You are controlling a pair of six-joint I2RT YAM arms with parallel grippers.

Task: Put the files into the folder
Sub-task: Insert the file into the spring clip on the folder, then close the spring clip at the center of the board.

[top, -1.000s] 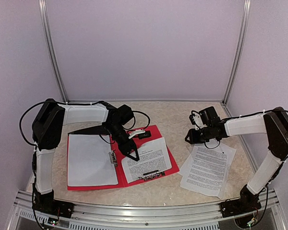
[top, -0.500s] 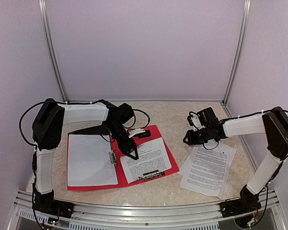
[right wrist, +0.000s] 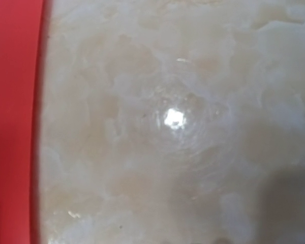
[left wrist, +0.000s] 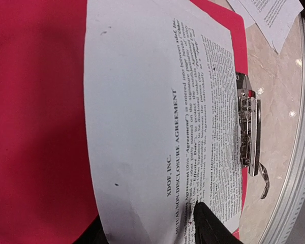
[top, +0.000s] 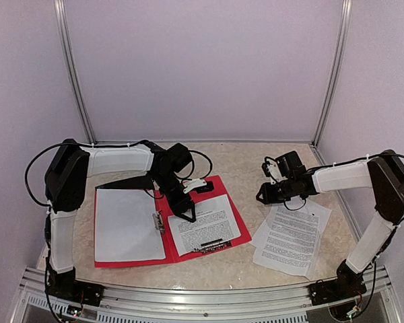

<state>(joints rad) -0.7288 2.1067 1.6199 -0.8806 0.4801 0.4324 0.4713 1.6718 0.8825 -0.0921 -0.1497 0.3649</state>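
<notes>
An open red folder [top: 167, 245] lies flat in front of my left arm. A blank white sheet [top: 126, 225] covers its left half. A printed sheet [top: 207, 227], one of the files, lies on its right half with its lower edge by the metal clip [left wrist: 248, 133]. My left gripper [top: 187, 217] is down on that sheet's upper left corner. Its jaws stand apart across the sheet [left wrist: 142, 101], one dark finger [left wrist: 209, 226] on the text and the other off the paper's edge. More files [top: 293, 235] lie stacked under my right arm. My right gripper [top: 262, 194] hovers left of them; its jaws are part open.
The right wrist view holds only marble table [right wrist: 173, 122] and the folder's red edge [right wrist: 12, 122]. A second clip [top: 159, 222] sits on the folder's spine. The aluminium rail [top: 202, 296] runs along the near edge, and walls enclose the other sides.
My left gripper's jaws have spread wider over the printed sheet and its tip has shifted slightly up. The right gripper has drifted a little to the left.
</notes>
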